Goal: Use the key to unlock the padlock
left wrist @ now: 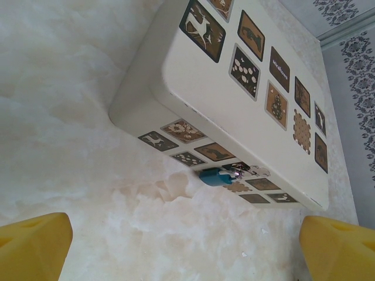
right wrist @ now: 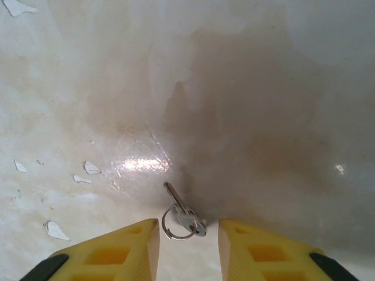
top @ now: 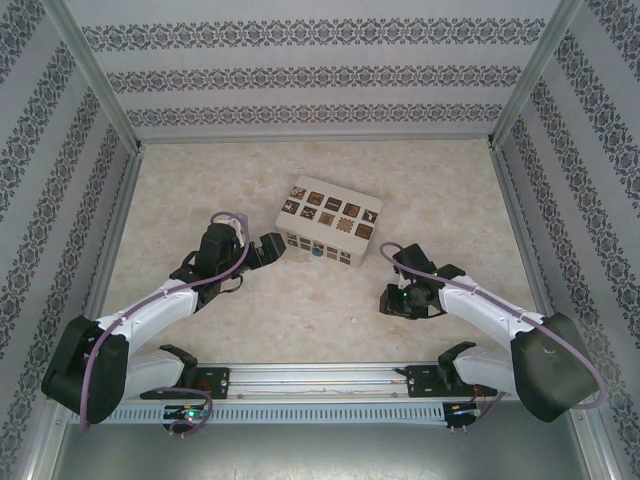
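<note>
The small blue-teal padlock (left wrist: pixel 215 176) hangs from the latch on the near side of the cream box (left wrist: pixel 205 88), its silver shackle toward the box; from above the padlock (top: pixel 316 252) is a blue dot at the box's front. My left gripper (top: pixel 272 246) is open, its yellow fingers (left wrist: pixel 32 246) wide apart and short of the padlock. The key (right wrist: pixel 183 211), silver with a thin ring, lies flat on the table between the yellow fingers (right wrist: pixel 126 249) of my right gripper (right wrist: pixel 188 249), which is closing and not touching it. From above the right gripper (top: pixel 392 297) points down at the table.
The cream box (top: pixel 328 221) with dark brown tiles sits mid-table, between and beyond the two arms. Patterned walls with metal posts (top: pixel 110 115) enclose the table. Small white flecks (right wrist: pixel 56 230) dot the marbled surface near the key.
</note>
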Robot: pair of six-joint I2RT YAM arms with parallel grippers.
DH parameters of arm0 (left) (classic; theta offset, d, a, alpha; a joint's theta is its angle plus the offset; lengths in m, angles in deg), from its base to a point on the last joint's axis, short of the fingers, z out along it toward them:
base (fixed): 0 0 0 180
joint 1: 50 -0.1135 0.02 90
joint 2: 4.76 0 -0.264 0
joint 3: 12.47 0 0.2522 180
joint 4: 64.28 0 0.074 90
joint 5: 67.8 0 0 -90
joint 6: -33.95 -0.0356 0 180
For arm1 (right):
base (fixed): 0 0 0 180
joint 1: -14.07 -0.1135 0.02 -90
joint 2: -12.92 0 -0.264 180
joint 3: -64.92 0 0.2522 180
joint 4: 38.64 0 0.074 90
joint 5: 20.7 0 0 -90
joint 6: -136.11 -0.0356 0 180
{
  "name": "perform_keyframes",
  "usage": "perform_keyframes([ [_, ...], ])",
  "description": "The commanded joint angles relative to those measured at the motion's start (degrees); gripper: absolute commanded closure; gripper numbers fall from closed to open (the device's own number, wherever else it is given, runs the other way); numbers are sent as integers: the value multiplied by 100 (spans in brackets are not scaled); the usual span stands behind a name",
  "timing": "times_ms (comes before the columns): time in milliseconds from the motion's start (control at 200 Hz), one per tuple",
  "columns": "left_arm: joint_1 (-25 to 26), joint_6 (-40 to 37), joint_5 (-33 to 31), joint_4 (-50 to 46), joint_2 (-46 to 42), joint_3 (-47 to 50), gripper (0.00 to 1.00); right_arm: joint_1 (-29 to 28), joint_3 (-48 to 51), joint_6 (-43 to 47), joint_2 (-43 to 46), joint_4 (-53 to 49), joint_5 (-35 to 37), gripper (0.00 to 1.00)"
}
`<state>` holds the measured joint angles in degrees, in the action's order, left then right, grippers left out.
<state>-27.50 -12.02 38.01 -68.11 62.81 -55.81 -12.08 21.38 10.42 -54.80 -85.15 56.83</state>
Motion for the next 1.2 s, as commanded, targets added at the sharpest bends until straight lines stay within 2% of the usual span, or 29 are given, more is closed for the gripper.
perform_keyframes([
  [0,62,50,-86,221,37,-56,1,-74,-120,26,-74,56,105,69],
  [270,61,41,-118,246,178,-67,1,-126,-98,-1,-244,146,62,74],
  [560,58,33,-206,247,273,-106,1,-237,-239,43,-475,190,60,86],
  [730,62,-22,-189,202,179,-206,1,-259,-325,175,-225,208,61,99],
  [869,60,-222,-84,145,-7,-442,1,-259,-439,527,172,399,-69,100],
  [1009,54,-591,333,120,-235,-817,1,-259,-628,969,611,920,-535,100],
  [1194,60,-1066,1509,133,-412,-1459,9,-254,-905,1466,910,2064,-1751,100],
])
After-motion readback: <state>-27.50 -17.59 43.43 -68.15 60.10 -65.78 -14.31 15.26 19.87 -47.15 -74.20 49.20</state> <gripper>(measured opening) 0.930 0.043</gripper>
